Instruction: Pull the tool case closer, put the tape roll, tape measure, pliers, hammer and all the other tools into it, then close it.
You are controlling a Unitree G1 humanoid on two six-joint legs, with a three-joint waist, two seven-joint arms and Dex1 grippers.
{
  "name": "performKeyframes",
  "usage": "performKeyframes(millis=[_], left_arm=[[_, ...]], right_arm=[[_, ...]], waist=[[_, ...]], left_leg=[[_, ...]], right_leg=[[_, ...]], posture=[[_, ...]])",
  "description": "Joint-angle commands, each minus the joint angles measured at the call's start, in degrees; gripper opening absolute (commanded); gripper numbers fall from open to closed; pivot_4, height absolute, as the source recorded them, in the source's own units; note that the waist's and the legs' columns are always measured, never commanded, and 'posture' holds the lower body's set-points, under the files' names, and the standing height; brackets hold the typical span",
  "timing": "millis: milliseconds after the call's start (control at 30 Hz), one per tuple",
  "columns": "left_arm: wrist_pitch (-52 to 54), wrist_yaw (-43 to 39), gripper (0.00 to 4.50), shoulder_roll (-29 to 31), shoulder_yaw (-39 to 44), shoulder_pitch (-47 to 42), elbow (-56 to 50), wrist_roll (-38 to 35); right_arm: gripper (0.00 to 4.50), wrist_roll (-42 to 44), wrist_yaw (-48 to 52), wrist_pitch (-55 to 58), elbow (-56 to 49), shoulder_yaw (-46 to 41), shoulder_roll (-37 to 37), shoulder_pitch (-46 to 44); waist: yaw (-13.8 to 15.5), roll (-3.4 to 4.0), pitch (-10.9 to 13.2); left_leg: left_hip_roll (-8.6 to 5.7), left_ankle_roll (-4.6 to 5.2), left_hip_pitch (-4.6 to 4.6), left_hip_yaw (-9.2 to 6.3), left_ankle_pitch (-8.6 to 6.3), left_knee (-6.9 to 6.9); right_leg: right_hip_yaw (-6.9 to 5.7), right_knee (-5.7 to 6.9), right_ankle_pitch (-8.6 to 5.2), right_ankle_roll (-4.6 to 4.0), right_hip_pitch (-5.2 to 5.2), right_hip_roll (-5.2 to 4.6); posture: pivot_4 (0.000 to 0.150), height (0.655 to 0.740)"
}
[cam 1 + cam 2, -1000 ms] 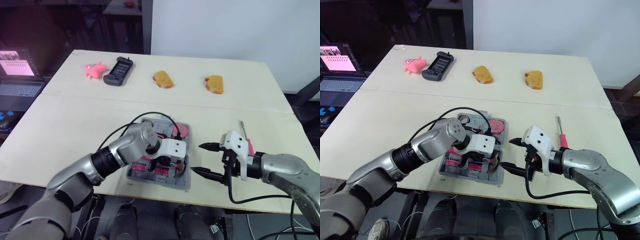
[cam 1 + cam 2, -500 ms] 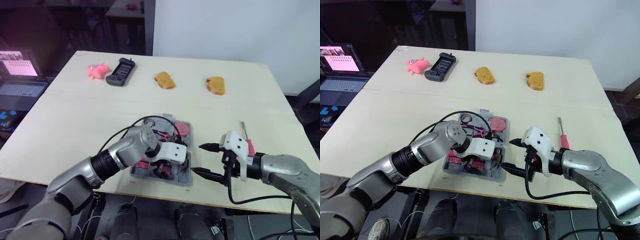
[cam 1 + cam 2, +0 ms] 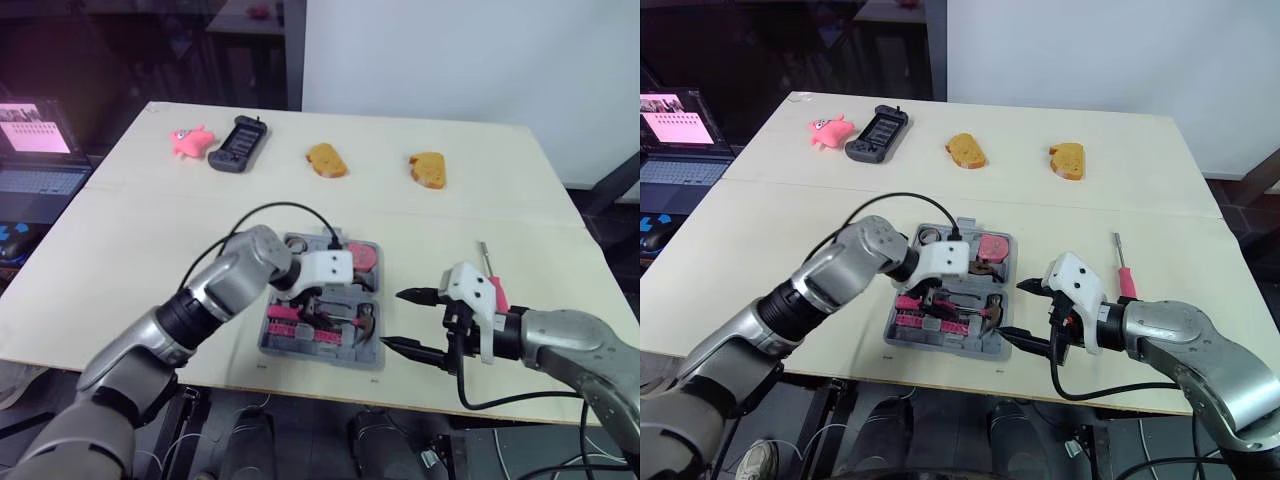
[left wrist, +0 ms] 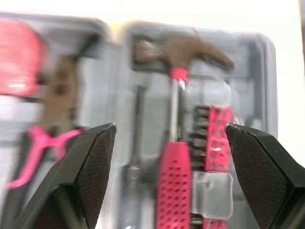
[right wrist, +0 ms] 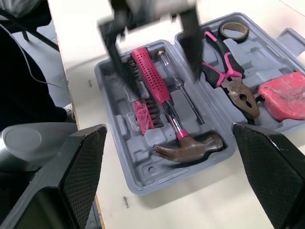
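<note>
Grey plastic tool case lies open and flat at 6 o'clock on the worktop, close to the front edge. The pulling looks done and the filling nearly so.

Judging by what lies outside the case, the step in hand is the last loose tool. This is a red-handled screwdriver on the worktop at about 3 o'clock from the case, apart from it.

The right gripper is spread wide and empty, just beside the case's 4 o'clock corner, so it seems better placed. The screwdriver lies toward 2 o'clock of its fingertips, beside its own wrist. It should back off, re-aim, and close across the thick handle rather than the thin shaft.

The left gripper, also wide open and holding nothing, hangs over the case. It should lift clear so the arms do not cross.

The case has two moulded halves:
- **Near half:** a hammer with a red dimpled grip and dark head, plus a slim driver.
- **Far half:** pink-handled pliers, a red tape measure and a small tape roll in the corner.
</note>
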Motion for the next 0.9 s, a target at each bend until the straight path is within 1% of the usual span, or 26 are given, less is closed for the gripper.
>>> performKeyframes(millis=[33, 100, 167, 267, 367, 400, 533, 567, 700, 900], left_arm=[[-10.89, 1.30, 3.88, -0.98, 10.57, 5.25, 0.33, -7.13], [-16.28, 0.83, 3.88, -0.12, 12.10, 7.20, 1.22, -7.55], [-13.64, 3.93, 3.88, -1.51, 15.90, 8.76, 2.76, -9.71], [-14.40, 5.52, 3.88, -2.34, 19.57, 11.54, 3.39, -12.56], [-14.16, 5.09, 3.02, -2.70, 20.69, 12.90, 2.90, -14.84], [-14.94, 4.85, 2.58, -2.58, 20.42, 13.61, 2.72, -14.87], [-17.11, 3.48, 0.49, -1.29, 18.30, 17.02, 1.80, -14.45], [-17.84, 3.52, 0.05, -1.14, 17.73, 17.62, 2.21, -13.90], [-22.85, 3.64, 0.05, -0.38, 15.00, 19.48, 4.93, -10.71], [-25.01, 5.74, 0.05, -2.25, 13.63, 19.04, 8.40, -8.67]], right_arm=[[4.50, 0.71, -0.50, -0.30, -2.38, -1.60, 0.01, -0.11], [4.50, 0.75, -0.60, -0.32, -2.43, -1.69, -0.02, 0.07], [4.50, 0.72, -0.80, -0.34, -2.41, -1.79, 0.05, 0.24], [4.50, 0.69, -1.13, -0.28, -2.47, -1.85, 0.17, 0.52], [4.50, 0.94, -1.27, -0.20, -2.68, -2.09, 0.12, 0.83], [4.50, 1.03, -1.31, -0.14, -2.72, -2.16, 0.09, 0.88], [4.50, 1.30, -1.52, 0.13, -2.87, -2.32, 0.01, 1.00], [4.50, 1.40, -1.60, 0.19, -2.93, -2.34, 0.00, 1.06], [4.50, 1.68, -1.83, 0.40, -3.22, -2.59, -0.05, 1.40], [4.50, 2.18, -2.21, 0.73, -3.65, -3.10, -0.33, 1.88]], waist=[[0.05, 0.02, -0.01], [0.03, 0.03, 0.00], [0.12, 0.03, 0.01], [0.15, 0.03, 0.01], [0.21, 0.03, 0.01], [0.22, 0.03, 0.01], [0.00, 0.03, 0.01], [-0.05, 0.03, 0.01], [0.06, 0.03, 0.01], [0.17, 0.03, 0.01]], left_leg=[[0.00, 0.02, 0.00, 0.01, -0.01, -0.01], [0.00, 0.03, 0.00, 0.00, -0.02, -0.02], [0.00, 0.03, 0.01, 0.00, -0.02, -0.03], [0.00, 0.03, -0.01, 0.01, -0.02, 0.03], [0.00, 0.03, -0.01, 0.01, -0.02, 0.00], [0.00, 0.03, -0.01, 0.01, -0.02, -0.01], [0.00, 0.03, -0.01, 0.01, -0.02, -0.01], [0.00, 0.03, 0.00, 0.01, -0.02, -0.02], [0.00, 0.03, 0.00, 0.01, -0.02, 0.00], [0.00, 0.03, -0.02, 0.02, -0.02, 0.00]], right_leg=[[0.00, 0.00, 0.01, 0.04, 0.00, -0.01], [-0.03, 0.00, 0.06, 0.13, -0.01, 0.00], [-0.03, 0.01, 0.06, 0.13, -0.01, 0.00], [-0.02, 0.00, 0.05, 0.11, 0.01, -0.01], [-0.03, -0.01, 0.05, 0.12, 0.01, -0.01], [-0.03, -0.01, 0.05, 0.13, 0.00, -0.01], [-0.03, -0.01, 0.05, 0.13, 0.00, -0.01], [-0.03, -0.01, 0.05, 0.13, 0.01, -0.01], [-0.03, -0.01, 0.00, 0.02, 0.00, -0.01], [-0.02, -0.02, -0.03, -0.04, -0.01, -0.01]], posture=[[0.150, 0.7395], [0.150, 0.7395], [0.150, 0.7395], [0.150, 0.7395], [0.150, 0.7395], [0.150, 0.7395], [0.150, 0.7395], [0.150, 0.7395], [0.150, 0.7395], [0.150, 0.7395]])
